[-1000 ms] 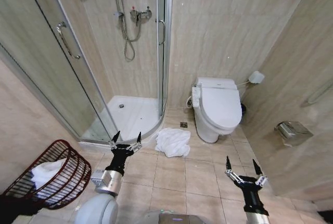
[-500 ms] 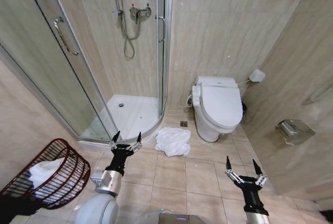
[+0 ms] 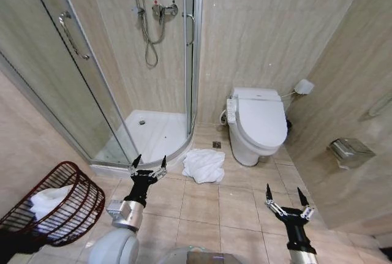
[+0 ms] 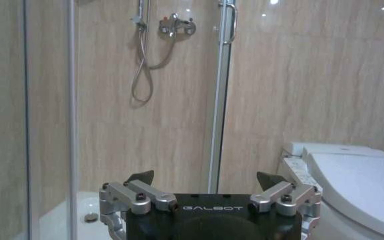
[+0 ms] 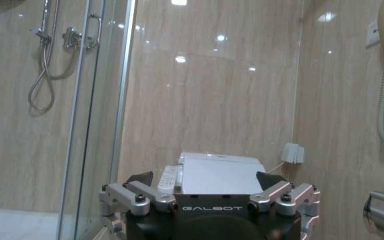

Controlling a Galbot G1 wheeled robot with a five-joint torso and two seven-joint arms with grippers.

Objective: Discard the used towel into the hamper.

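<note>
Left of the toilet [image 3: 260,126], our hamper [image 3: 58,206] holds white cloth, a towel [image 3: 204,166] lies between, both grippers [image 3: 149,167] [image 3: 286,198] spread, empty.

Bathroom: toilet [image 3: 260,123], shower stall [image 3: 131,68].

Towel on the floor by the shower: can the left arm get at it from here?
Probably yes. The towel lies on bare tile just ahead and to the right of the left gripper, whose fingers are open and empty, with nothing between them.
</note>
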